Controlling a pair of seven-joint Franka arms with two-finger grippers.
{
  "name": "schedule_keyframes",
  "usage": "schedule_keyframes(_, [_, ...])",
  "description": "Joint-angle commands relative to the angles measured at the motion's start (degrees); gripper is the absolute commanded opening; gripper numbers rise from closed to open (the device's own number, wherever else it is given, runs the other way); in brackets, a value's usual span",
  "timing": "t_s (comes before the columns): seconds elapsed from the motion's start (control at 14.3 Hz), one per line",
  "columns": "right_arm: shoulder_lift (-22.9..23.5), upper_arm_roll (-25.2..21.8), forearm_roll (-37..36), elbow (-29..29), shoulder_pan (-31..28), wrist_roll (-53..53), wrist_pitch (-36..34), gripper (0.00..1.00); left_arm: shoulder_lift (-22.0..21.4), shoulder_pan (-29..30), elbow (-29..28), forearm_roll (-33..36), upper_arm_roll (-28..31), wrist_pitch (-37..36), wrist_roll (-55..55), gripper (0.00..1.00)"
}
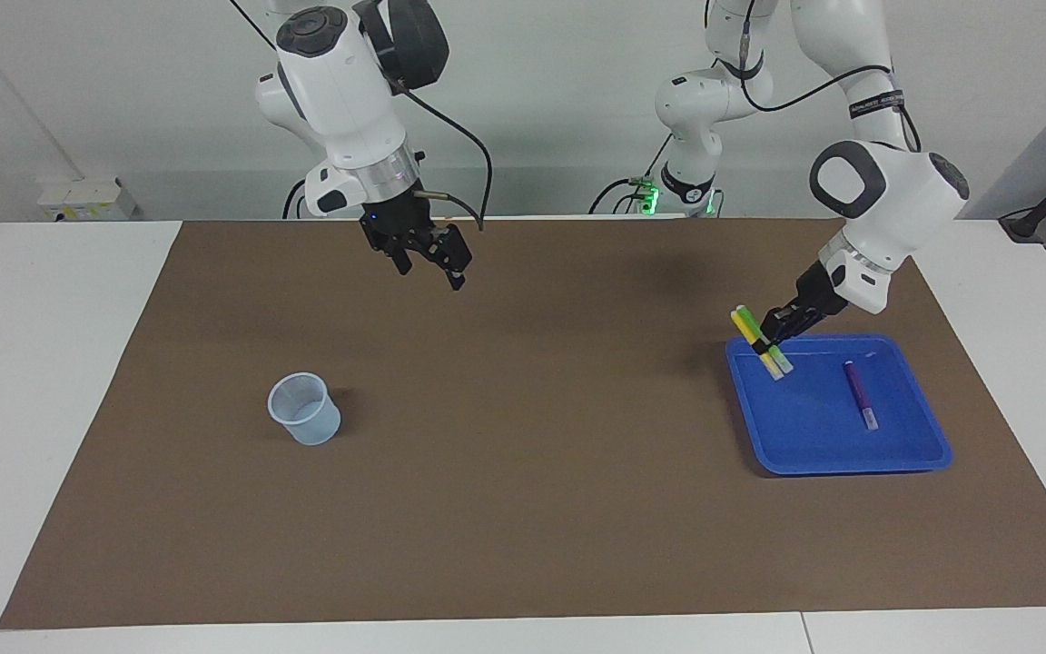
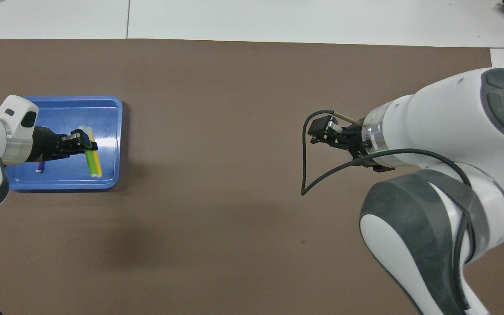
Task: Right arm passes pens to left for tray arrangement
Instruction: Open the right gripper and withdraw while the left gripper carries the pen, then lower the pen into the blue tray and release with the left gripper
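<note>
The yellow pen (image 1: 755,341) and green pen (image 1: 764,341) are gripped together by the left pincer (image 1: 770,340) over the tray (image 1: 904,459); the purple pen (image 1: 858,393) already lies inside. Lowering and release are needed next. The right pincer (image 1: 432,263) is held released over the bench (image 1: 523,509), waiting.

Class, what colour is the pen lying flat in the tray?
Purple pen, with a pale tip, lying in the blue tray; the facing view shows it best.

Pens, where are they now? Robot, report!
Left gripper shut on green pen and yellow pen, over blue tray. Purple pen in tray. Right gripper open, waiting. Nothing blocking.
</note>
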Motion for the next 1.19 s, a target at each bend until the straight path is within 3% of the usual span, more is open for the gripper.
schedule_keyframes(0.0, [-2.7, 0.6, -2.1, -0.2, -3.0, -7.9, -3.9, 1.00, 11.4, 2.6, 11.8, 3.9, -0.4, -4.9, 8.3, 0.00])
schedule_keyframes(0.14, [-4.4, 0.6, -4.3, -0.3, -4.3, -11.3, -6.6, 1.00, 14.3, 2.8, 14.5, 8.1, -0.5, -4.3, 11.2, 0.00])
schedule_keyframes(0.42, [-7.3, 0.6, -5.6, -0.3, -7.2, -18.6, -11.3, 1.00, 16.4, 2.8, 14.4, 8.3, -0.5, -1.8, 12.0, 0.00])
schedule_keyframes(0.98, [-10.3, 0.6, -5.6, -0.4, -12.2, -30.0, -15.3, 1.00, 16.5, 3.6, 12.4, 8.1, -0.4, -1.1, 13.3, 0.00])
schedule_keyframes(1.05, [-10.4, 0.6, -5.6, -0.4, -12.2, -30.2, -15.4, 1.00, 16.5, 3.5, 11.7, 8.1, -0.4, 0.2, 13.3, 0.05])
schedule_keyframes(1.12, [-10.4, 0.7, -5.6, -0.4, -12.2, -30.2, -15.4, 1.00, 16.5, 3.3, 11.6, 8.2, -0.4, 0.5, 13.3, 0.53])
